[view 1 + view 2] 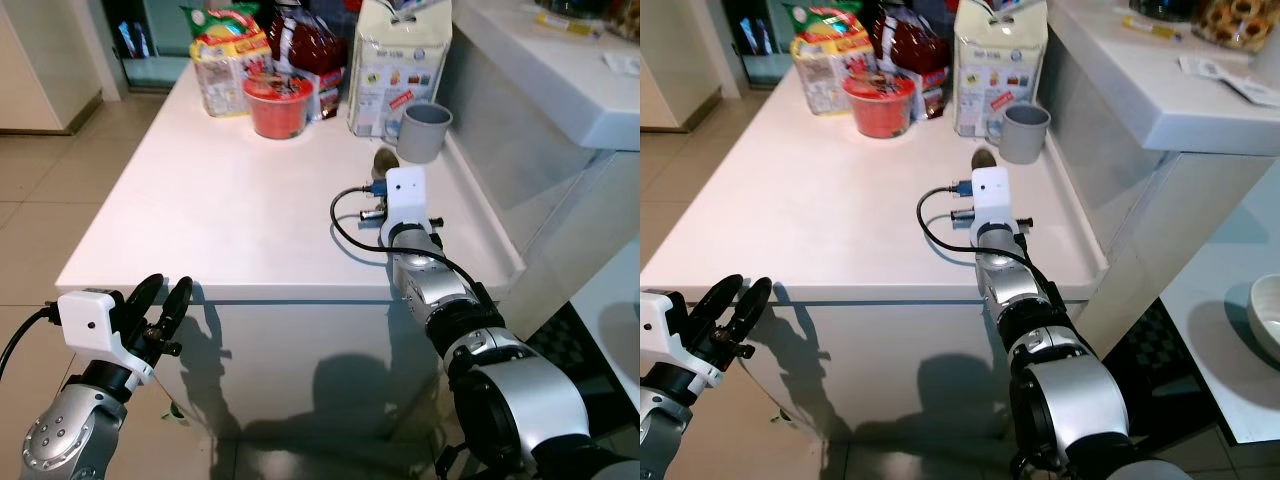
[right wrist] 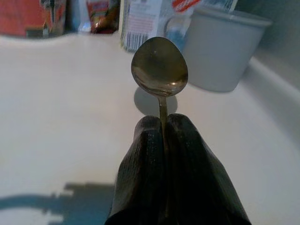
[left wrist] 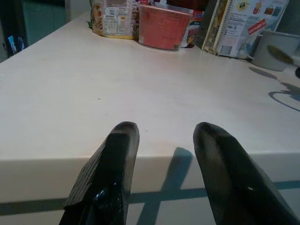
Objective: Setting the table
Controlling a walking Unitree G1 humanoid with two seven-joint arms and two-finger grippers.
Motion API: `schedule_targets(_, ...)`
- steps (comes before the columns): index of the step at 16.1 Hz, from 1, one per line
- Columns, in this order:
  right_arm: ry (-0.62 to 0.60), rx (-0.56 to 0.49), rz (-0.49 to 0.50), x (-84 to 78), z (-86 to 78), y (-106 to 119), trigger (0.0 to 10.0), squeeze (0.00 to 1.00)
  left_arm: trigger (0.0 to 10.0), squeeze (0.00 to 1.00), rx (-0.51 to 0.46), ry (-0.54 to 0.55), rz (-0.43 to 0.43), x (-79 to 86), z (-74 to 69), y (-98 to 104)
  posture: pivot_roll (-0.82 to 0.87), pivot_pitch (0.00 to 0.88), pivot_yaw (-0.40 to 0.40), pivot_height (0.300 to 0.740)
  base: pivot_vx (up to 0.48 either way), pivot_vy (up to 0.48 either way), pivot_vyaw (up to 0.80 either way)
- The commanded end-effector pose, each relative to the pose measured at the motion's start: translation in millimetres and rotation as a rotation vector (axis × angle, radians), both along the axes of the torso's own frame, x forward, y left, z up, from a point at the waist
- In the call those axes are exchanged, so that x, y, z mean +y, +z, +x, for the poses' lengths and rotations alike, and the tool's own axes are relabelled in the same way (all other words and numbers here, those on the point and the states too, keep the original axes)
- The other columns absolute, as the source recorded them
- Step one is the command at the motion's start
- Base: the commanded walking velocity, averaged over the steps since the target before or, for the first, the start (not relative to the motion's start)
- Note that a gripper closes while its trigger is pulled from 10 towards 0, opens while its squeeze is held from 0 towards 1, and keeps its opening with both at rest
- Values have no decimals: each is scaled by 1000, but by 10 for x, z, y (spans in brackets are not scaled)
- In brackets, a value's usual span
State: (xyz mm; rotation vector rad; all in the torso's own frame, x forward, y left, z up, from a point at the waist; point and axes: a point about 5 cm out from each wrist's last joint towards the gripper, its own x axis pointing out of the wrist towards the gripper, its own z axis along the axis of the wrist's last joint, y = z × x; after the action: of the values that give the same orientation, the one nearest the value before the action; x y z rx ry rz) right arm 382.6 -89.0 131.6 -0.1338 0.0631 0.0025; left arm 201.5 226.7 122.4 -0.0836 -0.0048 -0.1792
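- right end effector clenched on the spoon handle, held above the white tabletop.
- spoon's long axis runs straight out from the fingers, bowl toward the grey mug.
- left end effector parted, empty, at the tabletop's near edge.

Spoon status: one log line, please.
right gripper: shut on spoon | above table, near grey mug | left gripper: open, idle
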Motion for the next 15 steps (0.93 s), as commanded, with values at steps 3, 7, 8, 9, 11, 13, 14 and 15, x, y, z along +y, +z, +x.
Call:
schedule_targets(3,13,-132,-17,3,-14,117,0,0,10000,0,11,12,9,-54,54,-38,228,0,-24,740,0,0,0)
schedule_targets(7,206,-333,27,217,-96,374,0,0,10000,0,32,34,13,-123,131,-83,227,0,-28,740,0,0,0)
schedule_targets(8,260,-375,25,278,-126,429,0,0,10000,0,32,35,14,-136,146,-86,226,0,-29,740,0,0,0)
schedule_targets(9,295,-399,27,308,-149,463,0,0,10000,0,29,29,13,-162,170,-81,223,0,-33,740,0,0,0)
schedule_targets(11,341,-427,34,306,-192,494,0,0,10000,0,19,23,13,-199,218,-63,217,0,-38,740,0,0,0)
schedule_targets(13,370,-444,41,261,-239,505,0,0,10000,0,14,23,16,-216,250,-53,211,0,-43,740,0,0,0)
schedule_targets(14,374,-458,42,195,-279,497,0,0,10000,0,9,23,19,-231,270,-47,206,0,-45,740,0,0,0)
schedule_targets(15,351,-468,35,93,-333,457,0,0,10000,0,6,24,20,-247,287,-44,203,0,-48,740,0,0,0)
